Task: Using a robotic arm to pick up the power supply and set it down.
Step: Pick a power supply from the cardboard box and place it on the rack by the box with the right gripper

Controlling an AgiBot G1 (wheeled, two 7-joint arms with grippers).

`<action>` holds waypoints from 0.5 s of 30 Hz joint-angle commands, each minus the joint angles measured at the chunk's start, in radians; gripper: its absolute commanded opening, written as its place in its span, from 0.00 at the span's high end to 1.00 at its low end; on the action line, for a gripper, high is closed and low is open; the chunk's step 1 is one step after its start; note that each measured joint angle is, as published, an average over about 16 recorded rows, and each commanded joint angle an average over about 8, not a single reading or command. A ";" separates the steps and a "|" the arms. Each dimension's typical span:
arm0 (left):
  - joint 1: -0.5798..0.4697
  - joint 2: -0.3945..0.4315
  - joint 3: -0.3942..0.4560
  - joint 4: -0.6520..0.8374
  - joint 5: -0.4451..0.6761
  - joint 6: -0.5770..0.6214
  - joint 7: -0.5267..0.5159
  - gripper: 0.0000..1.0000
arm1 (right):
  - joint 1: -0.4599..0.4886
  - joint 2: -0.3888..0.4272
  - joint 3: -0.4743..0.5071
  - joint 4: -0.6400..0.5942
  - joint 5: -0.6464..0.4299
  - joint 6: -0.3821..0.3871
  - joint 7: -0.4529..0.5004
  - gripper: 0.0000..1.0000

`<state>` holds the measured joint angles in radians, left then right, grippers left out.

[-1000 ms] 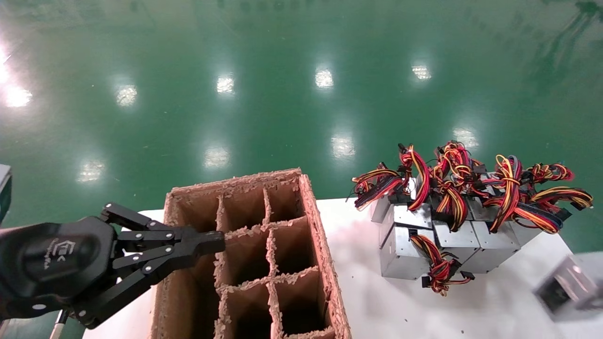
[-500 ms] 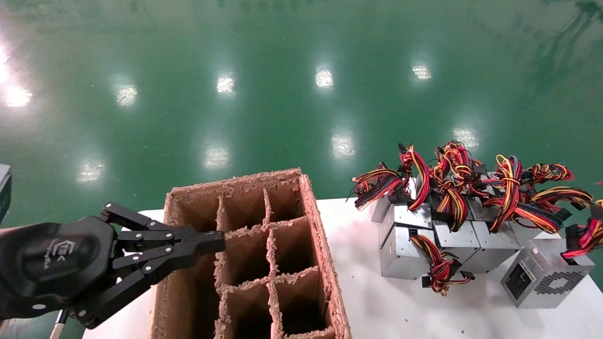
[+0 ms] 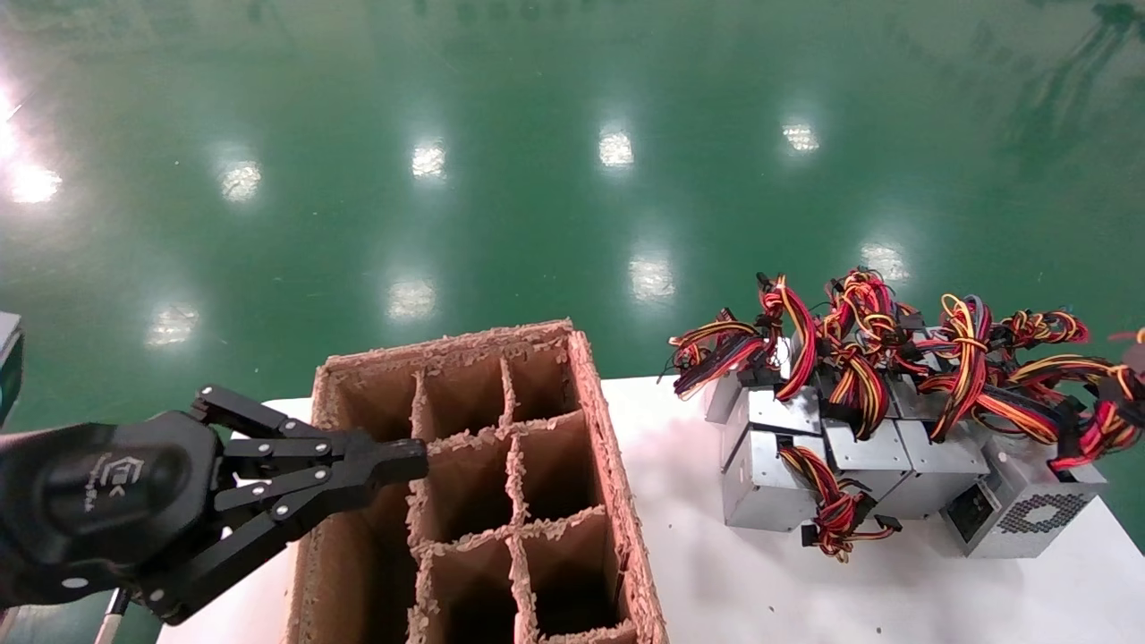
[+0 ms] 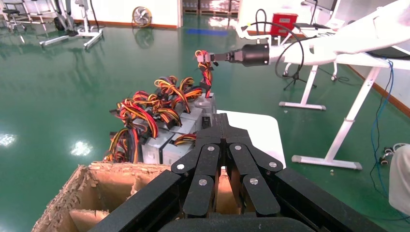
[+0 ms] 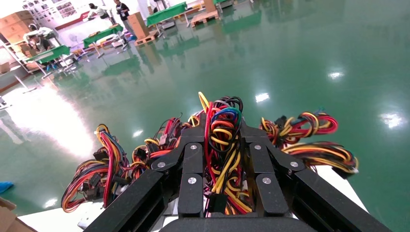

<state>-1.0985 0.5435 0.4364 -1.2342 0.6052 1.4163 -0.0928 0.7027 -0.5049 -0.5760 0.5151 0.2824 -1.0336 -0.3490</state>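
Note:
The power supply [image 3: 1029, 510], a silver box with a honeycomb grille, is at the table's right end, close against the pile of other units. Its red and yellow wire bundle [image 3: 1105, 420] rises toward the right edge of the head view. My right gripper [image 5: 220, 121] is shut on that bundle, with wires packed between its fingers. In the left wrist view, the white robotic arm [image 4: 338, 41] reaches in, and its black gripper [image 4: 209, 57] pinches the wires above the pile. My left gripper [image 3: 420, 456] is shut and hangs still over the cardboard divider box [image 3: 608, 465].
Several more power supplies [image 3: 859, 447] with tangled wires are stacked on the white table [image 3: 716, 572], right of the box. The box's cells [image 3: 555, 465] look empty. Green floor lies beyond the table's far edge.
The held power supply has come in from the right edge, moving left and away from me until it is against the pile. My left gripper has not moved.

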 commanded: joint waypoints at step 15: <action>0.000 0.000 0.000 0.000 0.000 0.000 0.000 1.00 | 0.201 -0.080 -0.072 -0.190 -0.131 -0.073 0.055 1.00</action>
<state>-1.0985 0.5435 0.4364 -1.2342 0.6052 1.4163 -0.0928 0.8987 -0.5838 -0.6481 0.3264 0.1521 -1.1073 -0.2955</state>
